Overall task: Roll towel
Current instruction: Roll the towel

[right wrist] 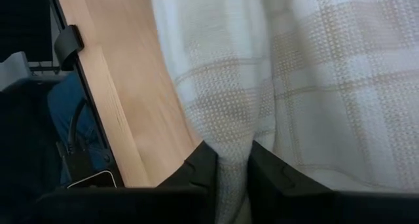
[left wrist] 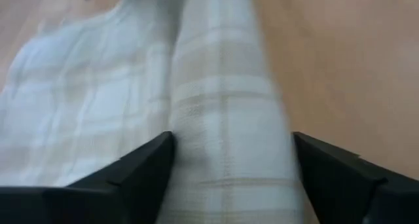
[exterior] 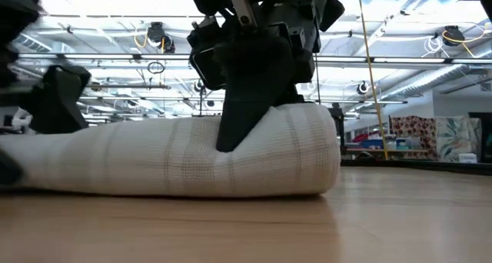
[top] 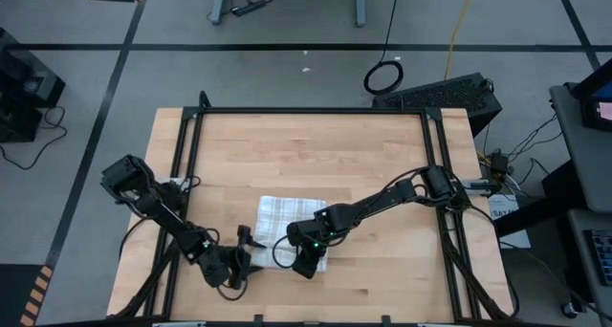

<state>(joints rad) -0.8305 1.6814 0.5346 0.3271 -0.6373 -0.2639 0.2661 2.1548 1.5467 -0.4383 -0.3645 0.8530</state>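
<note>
The white plaid towel [top: 287, 215] lies on the wooden table, its near part rolled into a thick roll [exterior: 177, 159] that rests on the tabletop, its far part flat [left wrist: 85, 99]. My right gripper [top: 308, 260] is shut on cloth at the roll's right part [right wrist: 232, 165]. My left gripper [top: 244, 253] is open at the roll's left end, one finger [left wrist: 147, 168] on either side of the roll [left wrist: 229, 119]. My right gripper pinches a fold of the towel's cloth [right wrist: 229, 152] between its two fingers, on the right part of the roll. The fingers [exterior: 238, 109] come from above, slanting down onto the roll, which lies on the table. My left gripper's fingers flank the roll; whether they touch it, I cannot tell.
A black frame [top: 311, 110] runs along the table's far edge and down both sides. The table's near edge [right wrist: 105, 86] is close to the roll. Bare wood [top: 382, 260] lies to the right of the towel and beyond it.
</note>
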